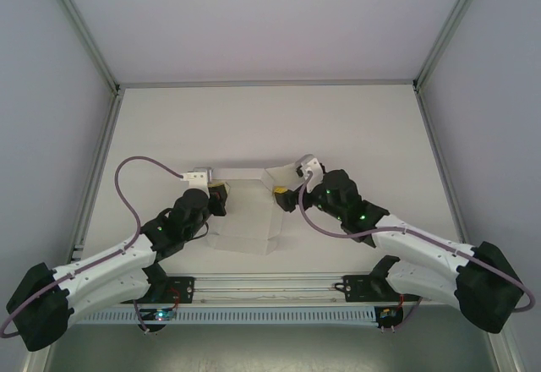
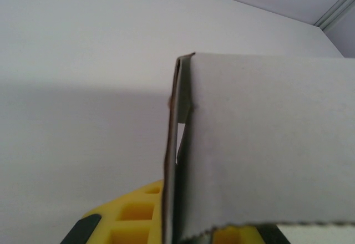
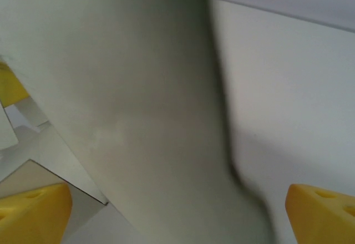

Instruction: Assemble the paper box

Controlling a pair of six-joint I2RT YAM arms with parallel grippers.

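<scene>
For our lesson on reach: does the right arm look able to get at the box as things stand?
Likely yes: the right pincer sits at the right edge of the box, the card lying between its spread yellow fingers, with nothing in the way.

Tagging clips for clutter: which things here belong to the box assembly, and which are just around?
Job: paper box, left fingers, right fingers.
Just around: table, mounting rail, side walls.

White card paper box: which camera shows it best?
Top external: the whole white card paper box is in frame, outline and folds. Left wrist gives one edge close up; right wrist, a blurred stretch of its surface.
</scene>
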